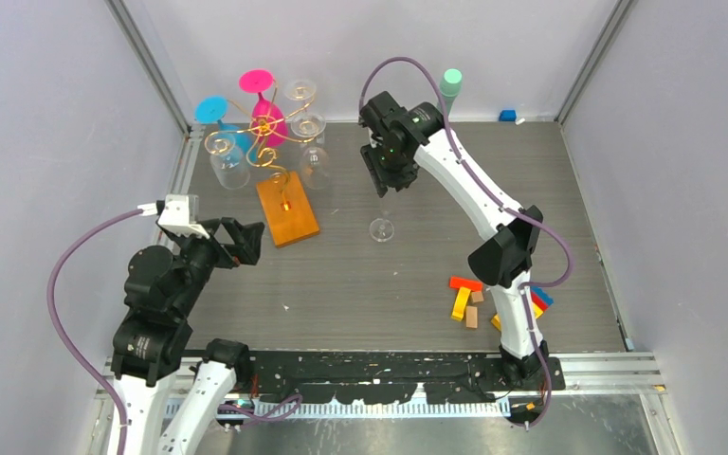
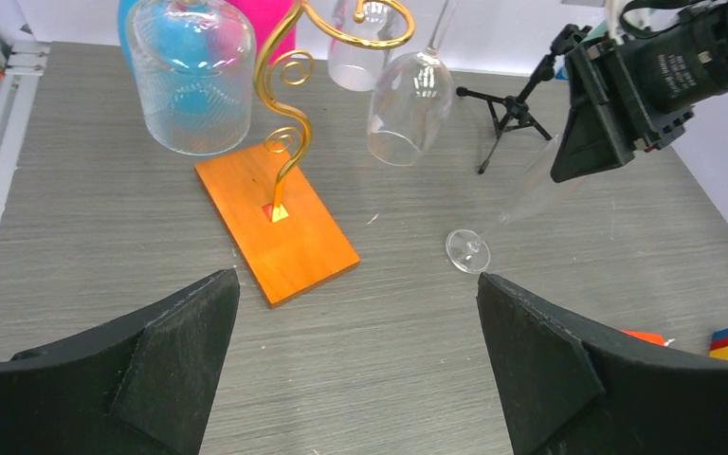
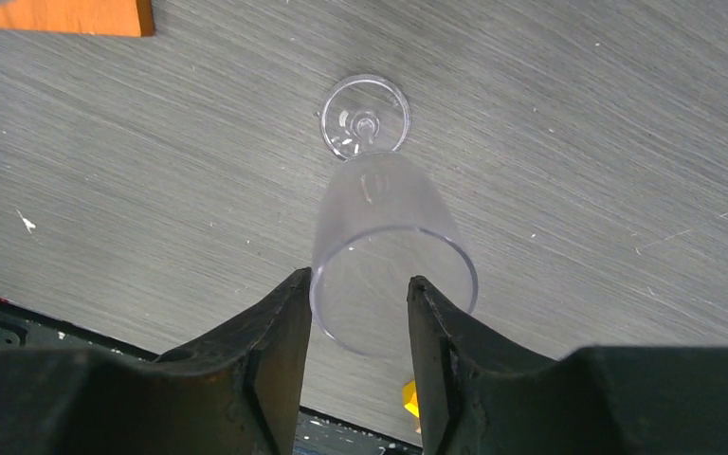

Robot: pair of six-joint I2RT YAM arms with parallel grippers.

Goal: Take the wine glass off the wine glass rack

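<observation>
Over grey table (image 1: 370, 294), right gripper (image 3: 360, 284) opens at apparently empty wine glass (image 3: 379, 213).

Left gripper (image 1: 246, 241) gapes wide just left of the wine glass rack (image 1: 287, 210); right arm stretches out to its right, right gripper (image 1: 381, 182) pointing down, opening at the wine glass (image 3: 379, 232)

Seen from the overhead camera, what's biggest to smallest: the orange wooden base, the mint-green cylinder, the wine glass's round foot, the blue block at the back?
1. Orange wooden base.
2. Mint-green cylinder and wine glass's foot: too alike to rank.
3. Blue block.
</observation>
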